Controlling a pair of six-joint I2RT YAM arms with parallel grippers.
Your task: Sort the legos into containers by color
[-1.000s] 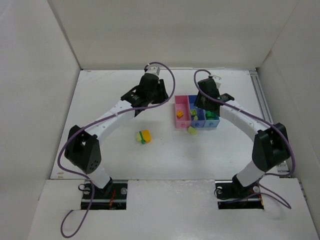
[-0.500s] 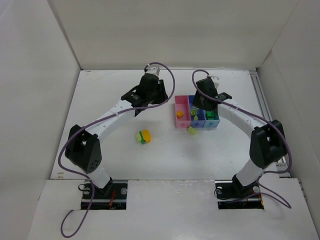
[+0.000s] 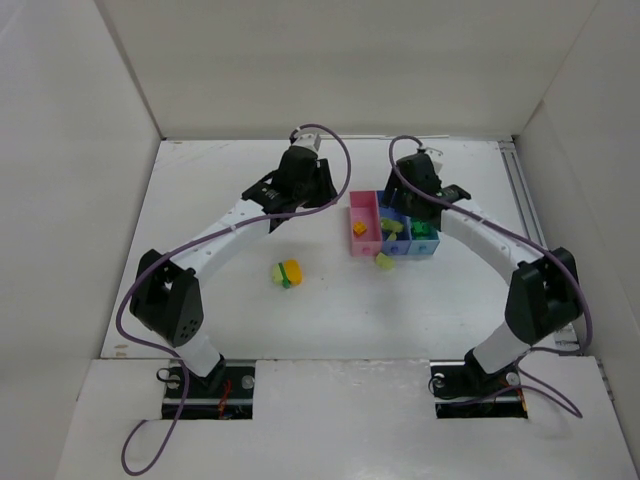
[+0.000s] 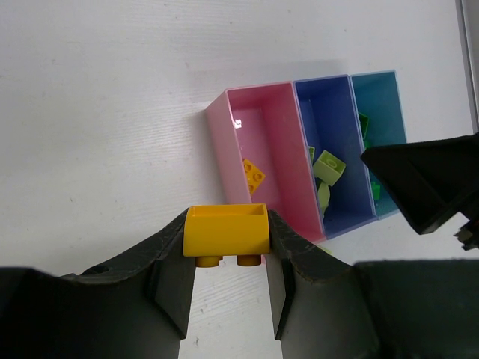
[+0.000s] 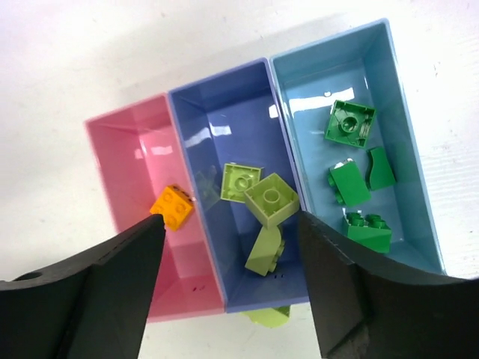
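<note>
My left gripper (image 4: 227,250) is shut on a yellow-orange lego (image 4: 226,232), held above the table just left of the pink container (image 4: 271,134). In that container lies one orange lego (image 5: 172,206). My right gripper (image 5: 228,224) hangs open over the blue-purple container (image 5: 202,112), nothing between its fingers. Below it are three pale green legos (image 5: 272,197), the top one tilted. The light blue container (image 5: 404,97) holds several dark green legos (image 5: 349,123). From above, the left gripper (image 3: 300,185) is left of the bins and the right gripper (image 3: 415,195) is over them.
A pale green lego (image 3: 383,260) lies on the table just in front of the bins. A small cluster of yellow-green, orange and green legos (image 3: 287,272) sits further to the near left. White walls enclose the table (image 3: 230,190) at the back and sides.
My right gripper has opened over the blue-purple container, and a pale green lego now lies on top of the others there. The left arm has held still with its brick.
</note>
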